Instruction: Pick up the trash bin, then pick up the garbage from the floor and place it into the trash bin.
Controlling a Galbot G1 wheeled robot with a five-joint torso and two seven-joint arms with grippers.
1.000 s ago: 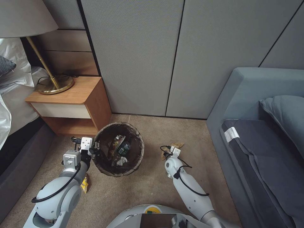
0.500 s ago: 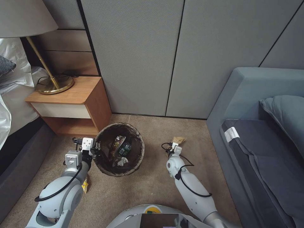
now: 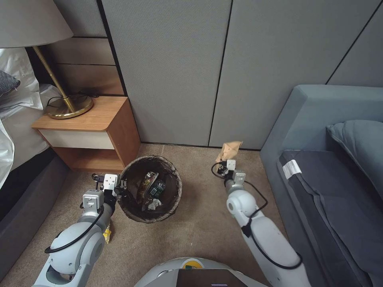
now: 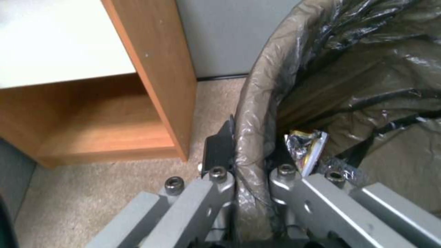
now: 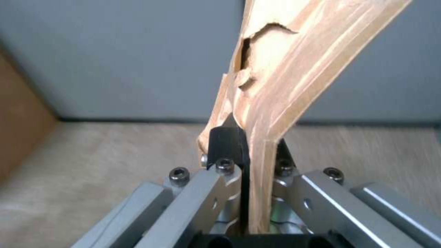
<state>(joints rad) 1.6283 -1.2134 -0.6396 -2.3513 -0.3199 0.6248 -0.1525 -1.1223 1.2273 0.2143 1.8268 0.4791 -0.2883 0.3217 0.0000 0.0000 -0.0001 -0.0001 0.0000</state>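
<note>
From the head camera, the trash bin point(image 3: 151, 188) sits on beige carpet point(image 3: 191, 235) just left of the picture's centre, lined with a dark bag folded over its rim. Inside lie a bottle with a green label point(image 3: 156, 188), a shiny snack wrapper point(image 3: 146, 181) and a crumpled white tissue point(image 3: 153, 203). The left gripper point(image 3: 119, 189) is at the bin's 9 o'clock edge, closed over the rim. A yellow wrapper point(image 3: 106, 234) lies on the carpet beside the left arm, at about 7 o'clock from the bin. At about 2 o'clock from the bin, well apart from it, the right gripper point(image 3: 228, 163) is raised off the floor and pinches a tan paper scrap point(image 3: 229, 150), which sticks up in front of the grey wall panels point(image 3: 175, 71). A wooden nightstand point(image 3: 89, 129) with a brass lamp point(image 3: 66, 104) stands at 11 o'clock from the bin; a grey sofa point(image 3: 319, 171) fills the 3 o'clock side.

In the left wrist camera, the left gripper point(image 4: 252, 162) has one finger point(image 4: 217, 153) outside the bag-covered rim of the trash bin point(image 4: 255, 113) and the other inside, jaws narrow and clamped on it. A foil snack wrapper point(image 4: 307, 146) shows inside.

In the right wrist camera, the right gripper point(image 5: 252, 146) is nearly closed on the torn, creased paper scrap point(image 5: 285, 65), with carpet point(image 5: 115, 162) below.
</note>
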